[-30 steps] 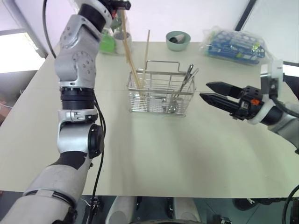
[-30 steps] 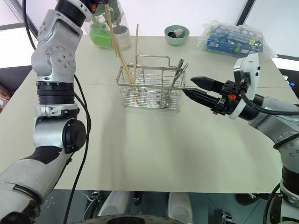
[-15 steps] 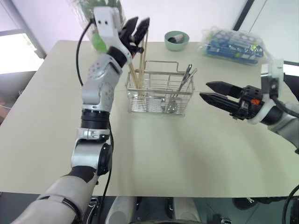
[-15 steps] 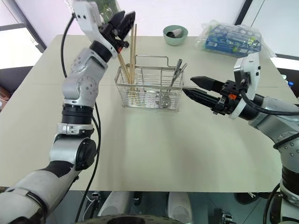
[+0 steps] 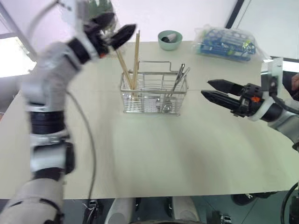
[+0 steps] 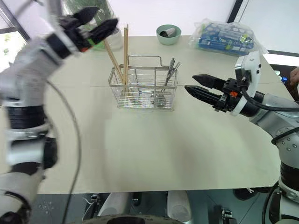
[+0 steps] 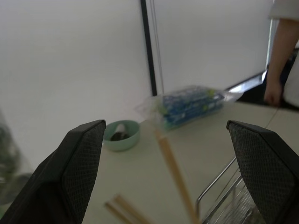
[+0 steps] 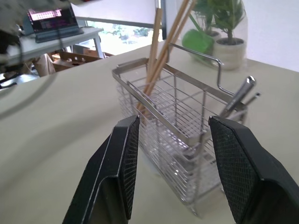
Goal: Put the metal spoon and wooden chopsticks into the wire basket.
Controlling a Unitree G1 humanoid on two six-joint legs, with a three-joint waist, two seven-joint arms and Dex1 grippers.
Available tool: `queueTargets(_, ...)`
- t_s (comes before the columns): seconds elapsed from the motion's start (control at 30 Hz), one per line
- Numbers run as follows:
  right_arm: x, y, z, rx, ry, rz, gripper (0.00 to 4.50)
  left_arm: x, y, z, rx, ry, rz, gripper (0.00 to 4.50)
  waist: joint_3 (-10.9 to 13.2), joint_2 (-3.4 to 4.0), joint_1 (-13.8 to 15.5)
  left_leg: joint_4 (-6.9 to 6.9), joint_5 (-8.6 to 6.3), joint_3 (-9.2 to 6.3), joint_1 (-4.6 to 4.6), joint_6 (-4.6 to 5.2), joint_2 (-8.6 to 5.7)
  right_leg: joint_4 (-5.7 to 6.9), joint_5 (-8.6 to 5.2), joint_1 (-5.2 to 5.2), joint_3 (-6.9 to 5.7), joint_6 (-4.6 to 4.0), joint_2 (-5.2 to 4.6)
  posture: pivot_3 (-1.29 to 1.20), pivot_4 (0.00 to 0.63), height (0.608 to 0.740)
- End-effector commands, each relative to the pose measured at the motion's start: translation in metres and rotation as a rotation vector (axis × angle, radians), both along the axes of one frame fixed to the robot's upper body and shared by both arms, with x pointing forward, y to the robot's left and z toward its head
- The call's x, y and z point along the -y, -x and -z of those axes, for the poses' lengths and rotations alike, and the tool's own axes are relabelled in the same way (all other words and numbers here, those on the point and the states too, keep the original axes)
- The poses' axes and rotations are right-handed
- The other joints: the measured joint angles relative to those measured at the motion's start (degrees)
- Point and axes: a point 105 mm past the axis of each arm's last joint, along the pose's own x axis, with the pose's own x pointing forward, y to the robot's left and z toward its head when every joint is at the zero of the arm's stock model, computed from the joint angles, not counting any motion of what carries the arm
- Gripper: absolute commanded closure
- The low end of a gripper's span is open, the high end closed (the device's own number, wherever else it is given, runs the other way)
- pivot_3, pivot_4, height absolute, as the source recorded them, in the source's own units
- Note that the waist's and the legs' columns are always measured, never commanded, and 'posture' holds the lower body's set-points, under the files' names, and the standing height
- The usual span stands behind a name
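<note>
Standing upright in the wire basket (image 5: 154, 93), the wooden chopsticks (image 5: 133, 60) lean beside the released, wide-open left gripper (image 5: 114, 32); the metal spoon (image 5: 174, 91) rests opposite, nearer the empty, half-open right gripper (image 5: 216, 92).

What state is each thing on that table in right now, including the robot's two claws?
wooden chopsticks: standing in the wire basket, leaning, tops above the rim.
metal spoon: in the basket, bowl down.
wire basket: upright on the table.
left end effector: open, empty.
right end effector: open, empty.
green bowl: upright, something small inside.
</note>
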Motion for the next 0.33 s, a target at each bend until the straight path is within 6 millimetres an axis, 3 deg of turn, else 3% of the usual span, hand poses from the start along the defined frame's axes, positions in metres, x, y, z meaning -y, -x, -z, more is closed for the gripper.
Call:
queueTargets(0.03,0.007,0.0,-0.006,0.04,0.041,-0.019,2.09,-0.023,0.012,0.043,-0.079,-0.297,0.057,0.14,-0.06,0.12,0.17,0.0,-0.01,0.02,0.05,0.01,0.0,-0.02,0.0,0.05,0.01,0.0,-0.03,0.0,0.15,0.687)
queueTargets(0.13,0.01,0.0,0.002,0.023,0.087,-0.044,2.09,-0.044,0.026,0.063,-0.174,-0.39,0.094,0.14,0.0,0.06,0.81,0.01,-0.01,-0.04,0.0,-0.01,0.01,-0.08,-0.1,-0.14,0.04,-0.18,-0.07,0.0,0.15,0.687)
queueTargets(0.33,0.007,-0.003,0.016,-0.002,0.085,-0.069,2.09,-0.054,0.034,0.077,-0.229,-0.358,0.068,0.14,0.02,0.02,1.42,0.03,-0.09,-0.09,-0.06,-0.05,0.03,-0.29,-0.07,-0.18,0.04,-0.23,-0.09,0.0,0.15,0.687)
